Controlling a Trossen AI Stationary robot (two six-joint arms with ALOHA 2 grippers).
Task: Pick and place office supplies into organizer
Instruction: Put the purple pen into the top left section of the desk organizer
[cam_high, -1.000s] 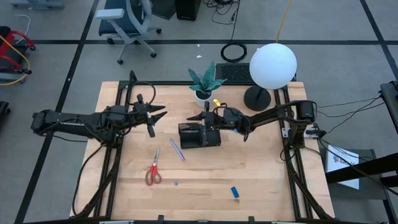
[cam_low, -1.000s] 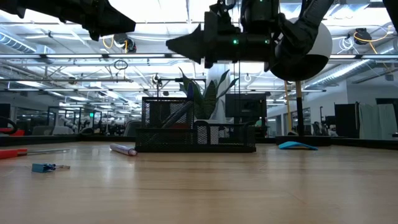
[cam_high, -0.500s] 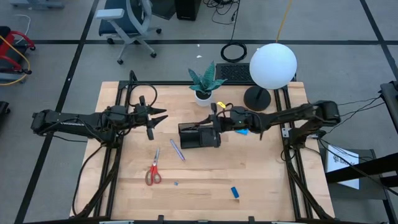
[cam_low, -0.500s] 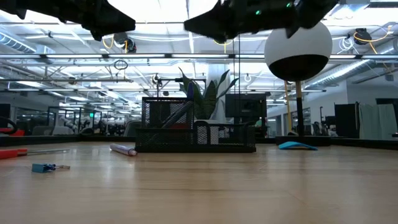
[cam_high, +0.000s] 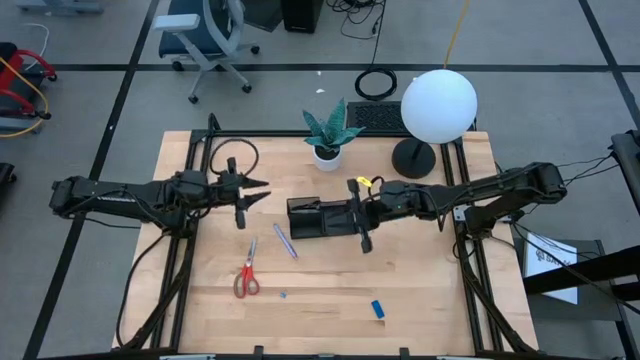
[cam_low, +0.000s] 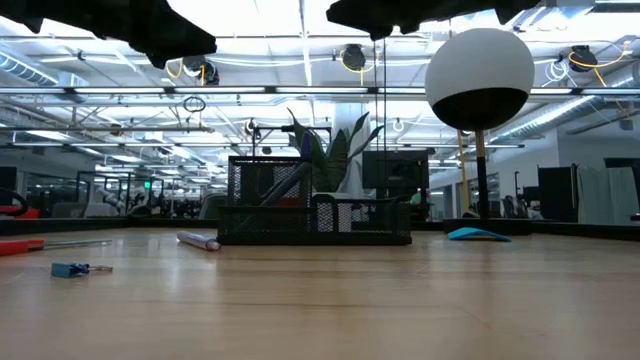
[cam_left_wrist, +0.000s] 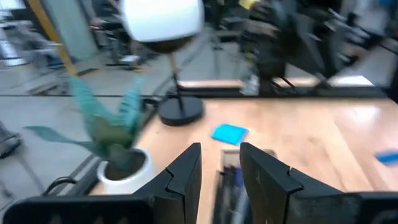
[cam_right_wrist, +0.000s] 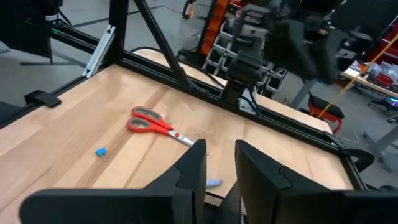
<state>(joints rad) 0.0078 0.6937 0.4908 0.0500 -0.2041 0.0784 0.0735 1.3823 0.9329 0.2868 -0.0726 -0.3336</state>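
Pale wooden table (cam_high: 420, 290), black mesh organizer (cam_high: 318, 218), both arms' fingers slightly spread, holding nothing.

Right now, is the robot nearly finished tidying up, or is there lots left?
Some is done: pens already stand in the organizer. Nothing is in hand; the right gripper hangs empty above it, and the left gripper is moving. Left on the table: scissors, purple pen, blue block, tiny blue clip.

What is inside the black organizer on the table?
Through the mesh of the organizer, the low view shows slanted pens in its taller compartment. The mesh hides their number and anything lying in the low compartments.
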